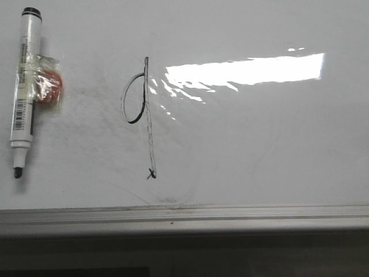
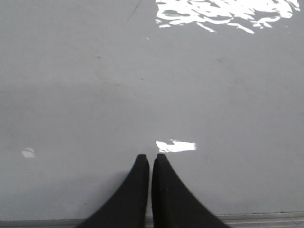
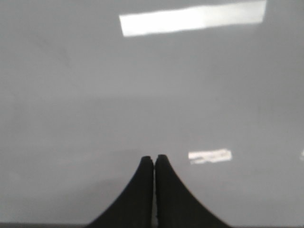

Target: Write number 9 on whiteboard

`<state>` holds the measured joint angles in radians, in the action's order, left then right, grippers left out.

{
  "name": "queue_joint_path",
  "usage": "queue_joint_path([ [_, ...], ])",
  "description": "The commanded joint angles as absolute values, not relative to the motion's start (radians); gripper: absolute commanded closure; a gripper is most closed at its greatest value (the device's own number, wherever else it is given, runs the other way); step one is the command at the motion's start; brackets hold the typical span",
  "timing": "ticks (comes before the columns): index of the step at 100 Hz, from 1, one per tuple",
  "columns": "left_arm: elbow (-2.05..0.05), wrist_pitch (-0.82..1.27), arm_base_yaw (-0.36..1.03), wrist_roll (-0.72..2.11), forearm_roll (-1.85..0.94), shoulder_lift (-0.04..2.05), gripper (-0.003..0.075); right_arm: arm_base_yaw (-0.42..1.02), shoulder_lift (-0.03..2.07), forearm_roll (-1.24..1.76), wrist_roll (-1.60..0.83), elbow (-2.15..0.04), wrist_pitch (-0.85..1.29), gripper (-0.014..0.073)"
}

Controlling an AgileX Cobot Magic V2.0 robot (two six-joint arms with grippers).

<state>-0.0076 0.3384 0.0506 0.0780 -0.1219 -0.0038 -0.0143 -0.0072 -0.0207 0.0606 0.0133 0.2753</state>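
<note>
**Writing looks finished, marker set down**

Starting nearest the robot, the pale metal edge strip (image 1: pixel 184 213) of the whiteboard (image 1: pixel 259 150) runs across the front view. In each wrist view the dark fingers are pressed together with nothing between them: the left gripper (image 2: pixel 150 159) and the right gripper (image 3: pixel 154 160) both hang over bare board.

Farther in, the number 9 (image 1: pixel 141 118) stands near the middle of the board, its narrow loop left of a long stem ending in a small squiggle. Well to its left lies the marker (image 1: pixel 24 86), uncapped, tip toward the robot, with a red taped piece (image 1: pixel 49 88) on its side.

By my judgement the figure is complete and the pen released, so little remains beyond keeping both arms off the ink.
</note>
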Motion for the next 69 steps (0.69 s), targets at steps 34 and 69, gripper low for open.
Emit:
queue_joint_path([
  [34, 0.034, 0.284, 0.048, 0.079, -0.126, -0.032, 0.0741, -0.026, -0.032, -0.035, 0.052, 0.023, 0.304, 0.0657],
  [69, 0.034, 0.284, 0.048, 0.079, -0.126, -0.032, 0.0741, -0.026, -0.032, -0.035, 0.052, 0.023, 0.302, 0.0657],
])
